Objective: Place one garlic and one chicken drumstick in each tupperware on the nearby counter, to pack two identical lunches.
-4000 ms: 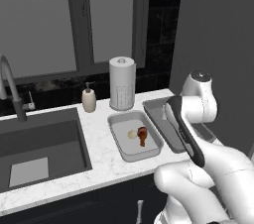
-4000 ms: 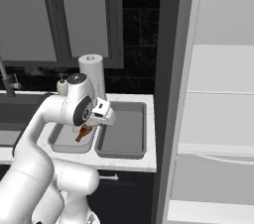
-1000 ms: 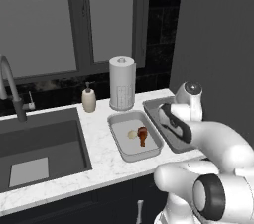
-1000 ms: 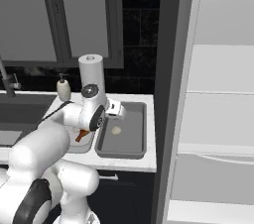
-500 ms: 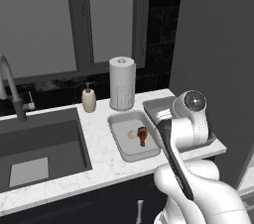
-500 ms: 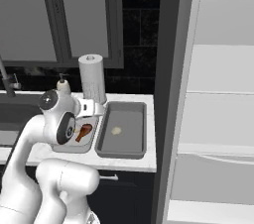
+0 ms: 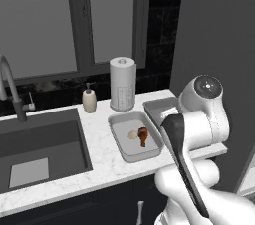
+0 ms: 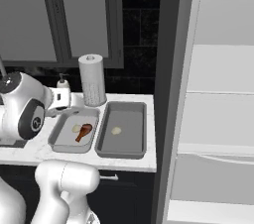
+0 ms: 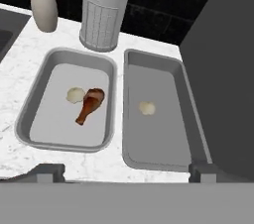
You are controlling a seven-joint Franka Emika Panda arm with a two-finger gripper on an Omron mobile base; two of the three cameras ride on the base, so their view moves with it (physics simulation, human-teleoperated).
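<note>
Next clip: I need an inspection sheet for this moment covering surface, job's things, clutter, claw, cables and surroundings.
Surface: white marbled counter.
Job's things: left tupperware holds one garlic and one drumstick; right tupperware holds one garlic, no drumstick.
Clutter: paper-towel roll, soap bottle.
Claw: claw open, empty, above the trays.
Cables: nothing seen.
Surroundings: sink, faucet, window, open fridge.

This is a home kitchen: a white marbled countertop point(image 7: 104, 157) over dark cabinets carries a dark sunken sink basin point(image 7: 37, 152) with a curved grey faucet point(image 7: 10, 87), a beige soap dispenser point(image 7: 89, 99), a white paper-towel roll point(image 7: 122, 84) and a window behind. A white fridge with shelves point(image 8: 216, 119) stands beside it.
</note>
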